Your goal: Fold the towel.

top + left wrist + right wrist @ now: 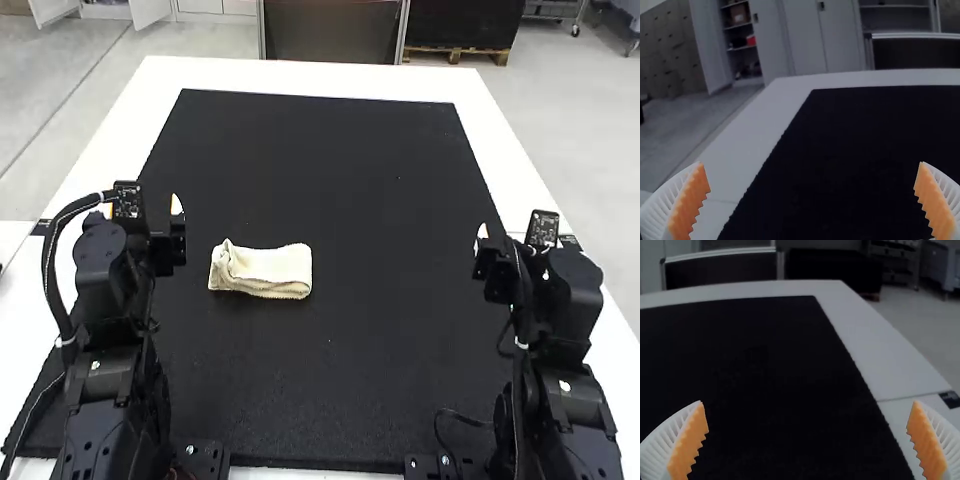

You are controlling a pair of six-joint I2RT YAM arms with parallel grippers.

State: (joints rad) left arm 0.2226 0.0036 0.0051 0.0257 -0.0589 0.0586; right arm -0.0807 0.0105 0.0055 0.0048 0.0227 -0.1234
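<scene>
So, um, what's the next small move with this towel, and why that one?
I'd probably bring the left end effector over to the towel and smooth its rumpled end. The towel already lies folded into a compact strip on the black mat, but the end nearer that end effector looks bunched, while the other looks neater. The end effector is open.
</scene>
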